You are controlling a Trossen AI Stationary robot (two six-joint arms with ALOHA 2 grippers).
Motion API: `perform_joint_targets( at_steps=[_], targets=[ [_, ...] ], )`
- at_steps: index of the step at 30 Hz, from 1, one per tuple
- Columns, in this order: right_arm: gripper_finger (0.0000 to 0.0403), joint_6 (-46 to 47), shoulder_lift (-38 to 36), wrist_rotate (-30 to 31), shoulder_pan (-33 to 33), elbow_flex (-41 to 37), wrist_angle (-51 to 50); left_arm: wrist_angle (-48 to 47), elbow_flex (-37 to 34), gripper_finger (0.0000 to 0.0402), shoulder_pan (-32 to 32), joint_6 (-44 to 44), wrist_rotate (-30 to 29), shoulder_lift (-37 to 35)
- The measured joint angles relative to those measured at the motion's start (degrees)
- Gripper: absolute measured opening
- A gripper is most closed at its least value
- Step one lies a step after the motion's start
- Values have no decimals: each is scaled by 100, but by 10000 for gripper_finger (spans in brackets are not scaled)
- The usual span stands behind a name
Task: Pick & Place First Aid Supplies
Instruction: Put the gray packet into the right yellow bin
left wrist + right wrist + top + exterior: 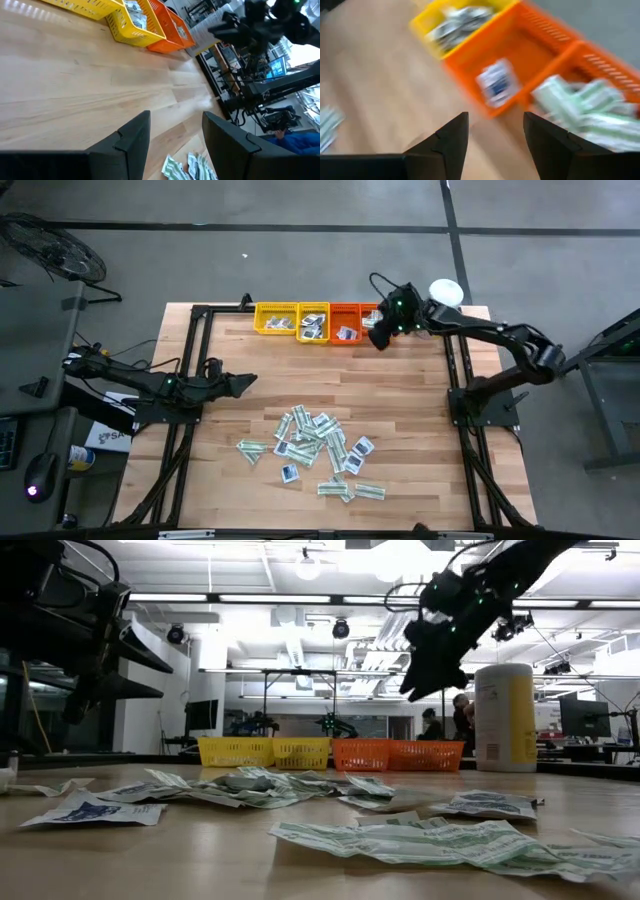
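Note:
The first aid supplies (315, 445) lie as a loose pile of white-and-green strips and small white squares with blue centres on the near middle of the wooden table. More packets lie in the trays at the far edge. One blue-centred square (495, 85) lies in an orange tray (530, 50), and green-and-white strips (590, 110) fill the orange tray beside it. My right gripper (379, 340) hangs open above the table in front of the orange trays, with nothing between its fingers (450, 140). My left gripper (250, 381) waits open at the table's left, above bare wood.
Two yellow trays (275, 318) (313, 322) and two orange ones (347, 323) stand in a row along the far edge. A tall white-and-yellow canister (505, 715) stands at the far right corner. Black frame rails (190, 360) run along both sides. Bare wood lies between pile and trays.

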Motion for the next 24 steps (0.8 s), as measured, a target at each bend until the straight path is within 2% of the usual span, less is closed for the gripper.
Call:
perform_joint_targets(
  at_steps=[4,9,13,20,24],
  targets=[
    [182,-233,-197,-213,492,0,-565,-2,0,179,0,0,126,-1],
    [181,-4,-214,-234,1200,0,-1233,-45,0,179,0,10,357,0],
    [181,55,-212,104,1919,0,-1456,-44,0,179,0,191,640,-1],
    [177,-421,-198,508,3372,0,-1511,-44,0,179,0,760,1213,-2],
    [167,-245,-197,912,4166,0,-1507,8,0,179,-2,1223,1250,-2]
  ],
)
